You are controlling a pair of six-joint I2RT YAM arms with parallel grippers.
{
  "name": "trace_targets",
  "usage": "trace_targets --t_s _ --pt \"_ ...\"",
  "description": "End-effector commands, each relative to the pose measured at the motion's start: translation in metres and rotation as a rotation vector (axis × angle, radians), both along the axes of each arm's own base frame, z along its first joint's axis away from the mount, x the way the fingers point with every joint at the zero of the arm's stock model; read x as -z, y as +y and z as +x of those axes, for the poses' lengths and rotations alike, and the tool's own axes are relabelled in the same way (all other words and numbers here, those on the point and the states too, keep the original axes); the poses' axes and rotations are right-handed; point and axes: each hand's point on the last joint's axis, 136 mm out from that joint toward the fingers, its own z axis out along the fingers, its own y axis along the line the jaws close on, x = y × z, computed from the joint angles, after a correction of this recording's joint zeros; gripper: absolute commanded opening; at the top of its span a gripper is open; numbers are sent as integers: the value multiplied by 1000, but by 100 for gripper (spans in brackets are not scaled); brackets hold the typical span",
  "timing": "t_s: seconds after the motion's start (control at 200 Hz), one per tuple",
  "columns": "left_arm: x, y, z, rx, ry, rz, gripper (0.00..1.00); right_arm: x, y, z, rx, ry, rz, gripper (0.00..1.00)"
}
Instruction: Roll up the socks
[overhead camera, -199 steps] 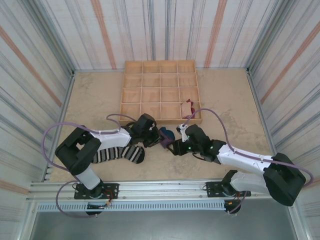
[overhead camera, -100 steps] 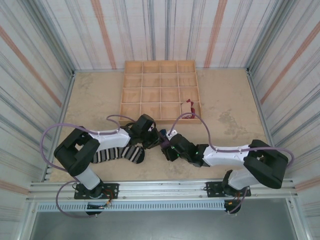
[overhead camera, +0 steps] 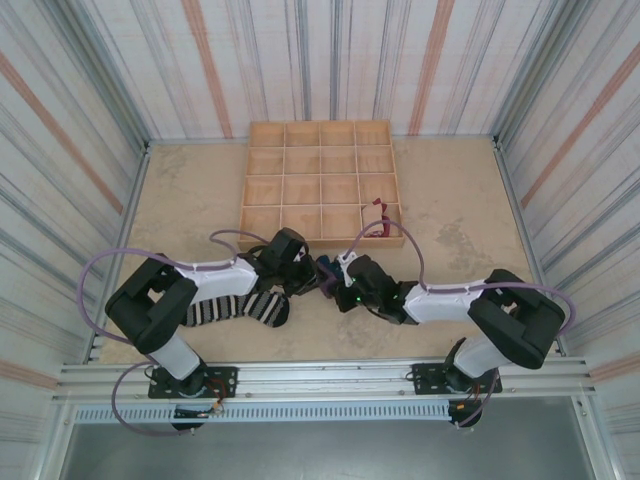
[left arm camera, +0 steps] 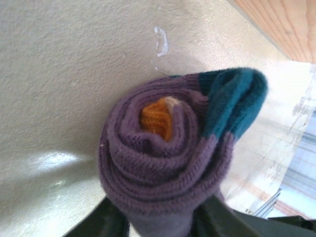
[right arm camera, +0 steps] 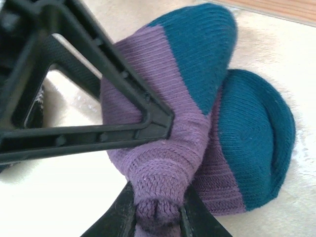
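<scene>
The purple sock (left arm camera: 163, 163) is wound into a tight spiral with orange (left arm camera: 158, 116) at its centre and a teal end (left arm camera: 232, 101) folded over its top right. My left gripper (left arm camera: 160, 217) is shut on the roll's lower part. My right gripper (right arm camera: 155, 210) is shut on a purple fold of the same sock (right arm camera: 163, 163), beside two teal ends (right arm camera: 252, 138). In the top view both grippers meet at the sock (overhead camera: 325, 272), left gripper (overhead camera: 300, 262), right gripper (overhead camera: 342, 287). The black-and-white striped sock (overhead camera: 240, 308) lies flat under the left arm. The tan sock (overhead camera: 380, 213) sits in a tray compartment.
The wooden grid tray (overhead camera: 320, 185) stands just behind the grippers, its front wall (overhead camera: 320, 243) close to them. The left gripper's black finger frame (right arm camera: 98, 98) crosses the right wrist view. Striped walls enclose the table on three sides.
The right gripper has slid left and closer to the left gripper, its arm folding in. The teal sock end that showed between them still shows. The left arm has barely moved.
</scene>
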Motion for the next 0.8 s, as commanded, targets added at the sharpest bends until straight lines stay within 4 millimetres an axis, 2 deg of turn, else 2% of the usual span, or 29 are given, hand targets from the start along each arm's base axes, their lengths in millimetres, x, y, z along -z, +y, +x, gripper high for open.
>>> trace_targets --t_s 0.0,0.08,0.19,0.306,0.451,0.561,0.796 --pt "1 4 -16 47 22 -15 48 31 -25 -4 55 160 -5 8" --pt "-7 -1 -13 69 -17 -47 60 40 -29 -7 59 276 69 7" --pt "-18 -5 -10 100 -72 -78 66 46 -31 -8 68 391 177 5" --pt "-21 -8 -9 125 -103 -88 66 49 -37 -2 115 493 268 1" --pt "-13 -10 -5 119 -112 -88 65 48 -39 8 173 647 418 0" --pt "-9 -12 3 109 -138 -82 63 54 -45 13 247 759 475 0" --pt "-6 -18 25 93 -193 -37 62 59 -57 18 381 883 524 0"
